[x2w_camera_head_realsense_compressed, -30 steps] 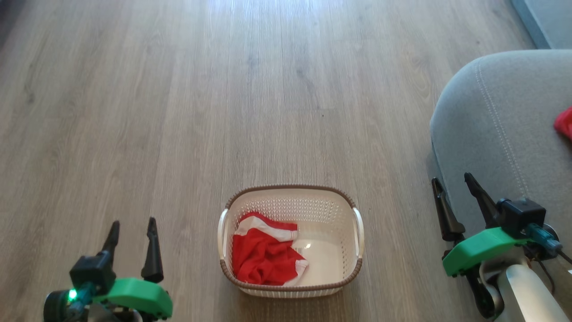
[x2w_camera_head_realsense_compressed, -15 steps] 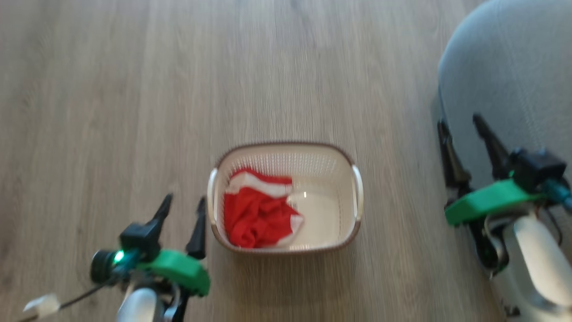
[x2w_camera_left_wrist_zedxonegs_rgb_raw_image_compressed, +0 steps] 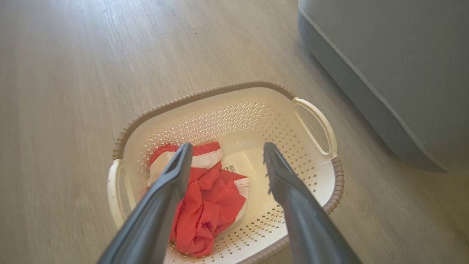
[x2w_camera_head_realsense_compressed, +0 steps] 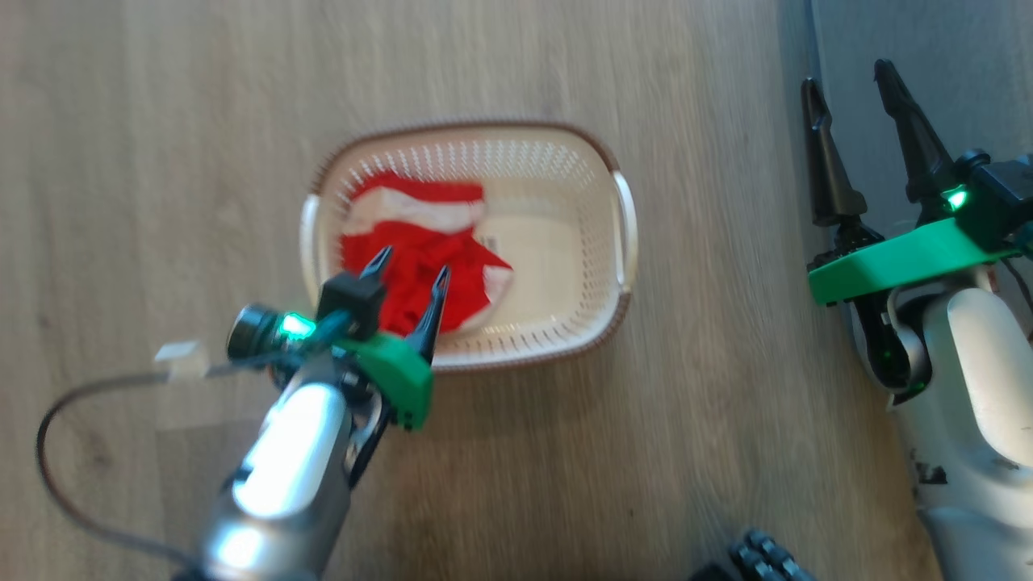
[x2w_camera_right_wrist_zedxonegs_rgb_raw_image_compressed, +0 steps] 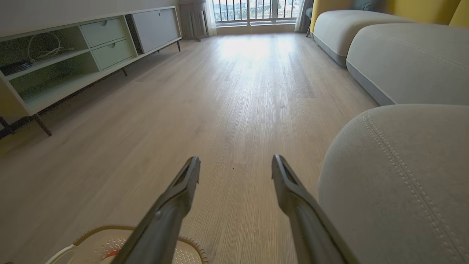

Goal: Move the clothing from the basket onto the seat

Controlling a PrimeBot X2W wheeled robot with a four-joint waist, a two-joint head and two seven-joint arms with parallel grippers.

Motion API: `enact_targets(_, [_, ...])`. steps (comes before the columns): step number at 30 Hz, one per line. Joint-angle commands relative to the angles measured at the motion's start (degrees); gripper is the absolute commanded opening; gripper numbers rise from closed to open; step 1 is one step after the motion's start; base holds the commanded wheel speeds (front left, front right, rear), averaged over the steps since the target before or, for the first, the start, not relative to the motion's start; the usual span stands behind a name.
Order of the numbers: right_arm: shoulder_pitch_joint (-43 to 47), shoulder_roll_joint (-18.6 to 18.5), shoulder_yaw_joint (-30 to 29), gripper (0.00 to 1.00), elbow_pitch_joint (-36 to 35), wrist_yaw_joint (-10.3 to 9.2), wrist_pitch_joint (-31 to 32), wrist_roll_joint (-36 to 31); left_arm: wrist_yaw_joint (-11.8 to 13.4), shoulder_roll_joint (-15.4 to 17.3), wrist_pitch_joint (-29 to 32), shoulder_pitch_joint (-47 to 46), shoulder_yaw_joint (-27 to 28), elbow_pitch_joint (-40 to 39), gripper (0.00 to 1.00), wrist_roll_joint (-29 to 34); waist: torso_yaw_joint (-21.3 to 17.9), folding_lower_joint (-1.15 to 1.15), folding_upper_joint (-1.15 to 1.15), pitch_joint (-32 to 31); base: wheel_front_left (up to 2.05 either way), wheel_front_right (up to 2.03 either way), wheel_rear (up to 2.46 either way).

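From the head, we look down on the basket [x2w_camera_head_realsense_compressed: 565, 270] standing on the wood floor [x2w_camera_head_realsense_compressed: 161, 121]. The clothing [x2w_camera_head_realsense_compressed: 420, 242] lies bunched in its left half, against the left and far walls; the right half is bare. The left gripper [x2w_camera_head_realsense_compressed: 411, 265] hangs in over the near rim, its fingers spread wide with nothing between them and the tips over the red cloth. We cannot tell whether they touch it. Floor lies open on the basket's left, far and near sides, and a cable [x2w_camera_head_realsense_compressed: 48, 452] loops across it at lower left. On the right, a strip of floor parts the basket from the seat [x2w_camera_head_realsense_compressed: 968, 73]. The right gripper [x2w_camera_head_realsense_compressed: 846, 74] hovers at the seat's edge, likewise spread and empty, well apart from the basket.

From the left wrist, we see one fingertip over the clothing and the other over the bare bottom, near the label [x2w_camera_left_wrist_zedxonegs_rgb_raw_image_compressed: 231, 168]. The handle [x2w_camera_left_wrist_zedxonegs_rgb_raw_image_compressed: 326, 124] on the seat side is free, with floor between it and the seat's lower edge.

From the right wrist, we see the fingers apart over bare floor, with the seat's rounded, stitched edge just beside one of them. The basket's rim shows at the bottom edge. Ahead, the floor runs open to a window [x2w_camera_right_wrist_zedxonegs_rgb_raw_image_compressed: 256, 9], bounded by a cabinet [x2w_camera_right_wrist_zedxonegs_rgb_raw_image_compressed: 91, 44] on that view's left and cushions [x2w_camera_right_wrist_zedxonegs_rgb_raw_image_compressed: 410, 62] on its right.
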Motion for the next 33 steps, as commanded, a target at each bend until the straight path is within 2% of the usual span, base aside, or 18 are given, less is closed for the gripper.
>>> enact_targets(1, [0.0,-0.1,0.6,1.00,-2.1,-0.01,-0.5,-0.2,0.0,0.4,-0.3,-3.0,-0.3,2.2,1.00,1.3,-3.0,-0.02,0.00,5.1,0.00,0.00,0.00])
enact_targets(6, [-0.9,1.1,0.5,1.00,-2.5,-0.01,-0.5,-0.2,1.5,0.4,1.3,-13.5,-5.1,13.7,1.00,4.8,-5.3,-0.02,0.00,9.6,0.00,0.00,0.00])
enact_targets(17, [-3.3,4.0,1.4,1.00,-3.1,-0.01,-0.5,-0.1,3.6,0.4,14.2,-31.2,-13.9,31.6,1.00,13.1,-9.2,-0.02,0.00,16.9,0.00,0.00,0.00])
enact_targets(26, [-4.3,6.0,2.3,1.00,-3.5,-0.01,-0.5,0.6,3.0,1.3,21.3,-36.6,-21.4,35.6,1.00,19.8,-11.3,-0.02,0.00,20.6,0.00,0.00,0.00])
enact_targets(29, [-4.6,6.5,2.3,1.00,-3.8,-0.01,-0.5,0.9,3.3,2.4,24.1,-37.9,-23.6,36.2,1.00,21.8,-11.9,-0.02,0.00,21.9,0.00,0.00,0.00])
enact_targets(33, [-4.9,7.0,2.5,1.00,-4.1,-0.01,-0.5,1.2,2.4,4.8,28.6,-39.4,-26.8,36.8,1.00,24.7,-12.6,-0.02,0.00,23.5,0.00,0.00,0.00])
